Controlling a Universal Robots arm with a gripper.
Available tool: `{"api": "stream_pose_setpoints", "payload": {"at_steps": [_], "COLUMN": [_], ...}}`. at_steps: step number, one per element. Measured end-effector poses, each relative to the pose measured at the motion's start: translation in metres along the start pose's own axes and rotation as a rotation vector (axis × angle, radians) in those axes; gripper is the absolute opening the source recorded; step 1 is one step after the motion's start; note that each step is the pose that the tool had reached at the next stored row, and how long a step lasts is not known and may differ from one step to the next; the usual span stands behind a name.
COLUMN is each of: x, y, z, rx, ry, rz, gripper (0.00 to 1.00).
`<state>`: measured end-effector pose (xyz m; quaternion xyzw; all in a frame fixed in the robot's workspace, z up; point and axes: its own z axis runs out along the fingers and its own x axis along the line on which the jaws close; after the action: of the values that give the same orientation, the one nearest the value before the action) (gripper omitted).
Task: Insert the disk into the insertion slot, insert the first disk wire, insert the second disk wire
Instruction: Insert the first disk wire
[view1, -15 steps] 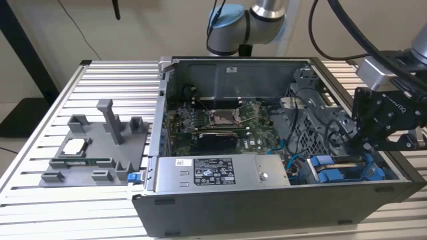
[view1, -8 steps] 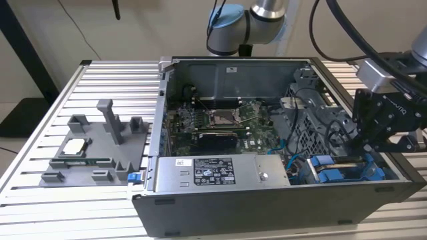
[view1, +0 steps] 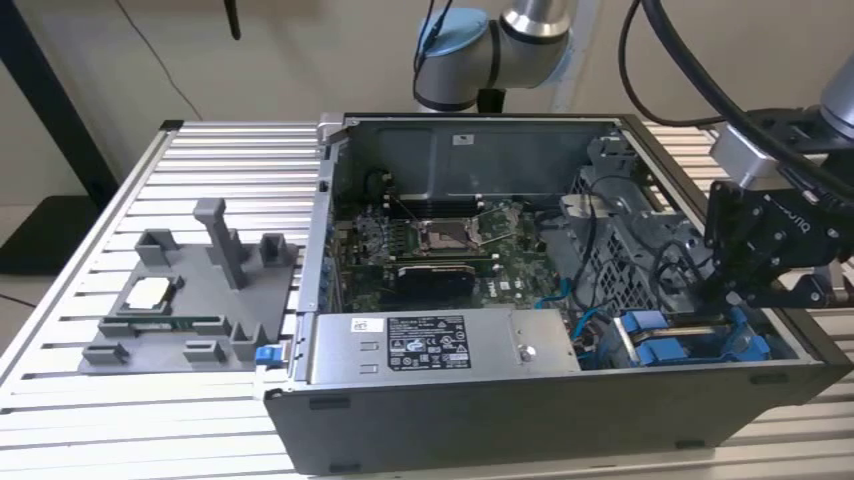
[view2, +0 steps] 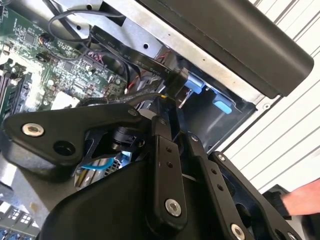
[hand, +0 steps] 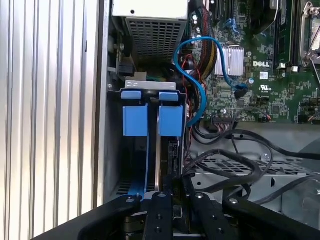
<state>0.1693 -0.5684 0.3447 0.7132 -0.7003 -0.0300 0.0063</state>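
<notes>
On a slatted aluminium table (view1: 80, 420) before a plain beige wall (view1: 294, 60), the open computer case (view1: 534, 425) held the disk (hand: 170, 120), which stood on edge in the insertion slot (hand: 112, 155) in its blue carrier. The gripper (hand: 172, 186) hung just over it, clenched at a black wire connector (view2: 175, 79).

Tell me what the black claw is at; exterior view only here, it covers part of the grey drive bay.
Observer: Second wrist view: the claw is right at a black plastic connector on a flat black cable; contact unclear.
Operator: Inside the bay?
Observer: First wrist view: two blue plastic tabs side by side in the grey-walled insertion slot, at its end nearest the perforated grey power-supply box.
Operator: Anyone close?
Observer: Second wrist view: what looks like a person's hand outside the dark computer case.
</notes>
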Motion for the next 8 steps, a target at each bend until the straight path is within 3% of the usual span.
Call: {"api": "stream_pose_setpoints", "payload": {"at_steps": [8], "x": [0.0001], "y": [-0.0006], "z": [0.0022], "rx": [0.0002], "ry": [0.0014], "rz": [0.007], "gripper": [0.19]}}
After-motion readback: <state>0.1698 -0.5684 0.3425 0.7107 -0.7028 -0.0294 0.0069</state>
